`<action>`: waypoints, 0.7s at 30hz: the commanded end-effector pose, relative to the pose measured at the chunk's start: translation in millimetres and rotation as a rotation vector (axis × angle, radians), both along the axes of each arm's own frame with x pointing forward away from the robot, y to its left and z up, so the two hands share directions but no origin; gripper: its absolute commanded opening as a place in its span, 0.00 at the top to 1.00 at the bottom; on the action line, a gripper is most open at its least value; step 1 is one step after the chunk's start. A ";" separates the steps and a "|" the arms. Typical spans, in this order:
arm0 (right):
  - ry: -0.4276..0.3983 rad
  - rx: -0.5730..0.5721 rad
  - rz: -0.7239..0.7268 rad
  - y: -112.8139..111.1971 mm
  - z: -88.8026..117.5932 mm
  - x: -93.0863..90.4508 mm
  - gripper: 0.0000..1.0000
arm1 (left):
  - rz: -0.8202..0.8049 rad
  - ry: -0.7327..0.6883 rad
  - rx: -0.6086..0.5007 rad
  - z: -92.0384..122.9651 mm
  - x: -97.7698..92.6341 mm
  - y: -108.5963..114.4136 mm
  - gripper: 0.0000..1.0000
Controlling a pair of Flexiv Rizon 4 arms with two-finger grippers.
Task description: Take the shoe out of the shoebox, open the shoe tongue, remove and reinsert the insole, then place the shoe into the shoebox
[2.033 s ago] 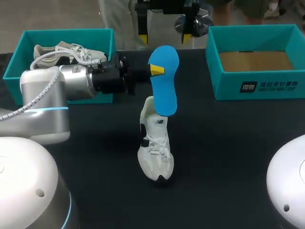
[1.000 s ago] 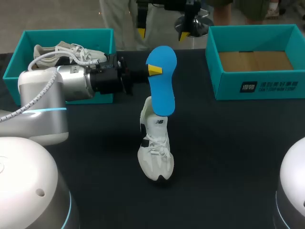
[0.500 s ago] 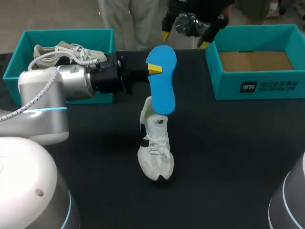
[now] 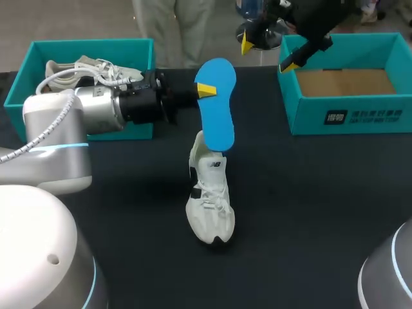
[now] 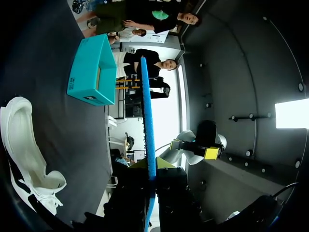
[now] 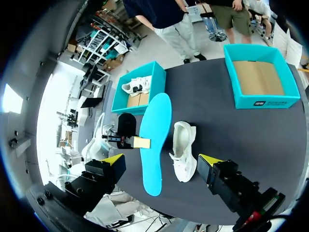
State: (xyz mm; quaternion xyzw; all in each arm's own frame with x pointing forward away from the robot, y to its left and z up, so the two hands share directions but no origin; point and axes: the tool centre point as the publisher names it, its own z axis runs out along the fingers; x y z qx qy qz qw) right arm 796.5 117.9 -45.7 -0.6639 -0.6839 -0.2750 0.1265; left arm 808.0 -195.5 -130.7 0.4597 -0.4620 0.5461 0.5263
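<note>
A blue insole [image 4: 215,106] hangs upright above the table's middle, with my left gripper [image 4: 206,90] shut on its upper part from the left. Its lower tip sits just over the heel opening of a white shoe [image 4: 209,199], which lies on the black table with its toe toward me. The left wrist view has the insole [image 5: 147,121] edge-on between the fingers, and the shoe [image 5: 24,145] beside it. My right gripper [image 4: 268,55] hovers open and empty high at the back, near the right shoebox [image 4: 360,116]. From up there it looks down on the insole [image 6: 154,140] and shoe [image 6: 183,150].
A teal shoebox [image 4: 84,44] at the back left holds a second white shoe [image 4: 90,67], behind my left arm. The right teal shoebox shows a bare cardboard floor. Black tabletop surrounds the shoe.
My right gripper has swung from the back middle to the right, toward the right shoebox, and turned. The left gripper and insole have shifted only slightly.
</note>
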 end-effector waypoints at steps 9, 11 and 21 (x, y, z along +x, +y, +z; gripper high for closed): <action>-0.009 0.501 0.091 -13.9 -24.5 -0.8 0.00 | 0.001 0.006 -0.009 0.4 -0.4 3.7 1.00; -0.008 0.527 0.091 -16.3 -27.1 -0.8 0.00 | 0.000 0.006 -0.011 1.0 -0.8 4.0 1.00; 0.007 0.585 0.085 -21.7 -44.1 0.6 0.00 | -0.006 -0.001 -0.018 5.1 -4.5 7.2 1.00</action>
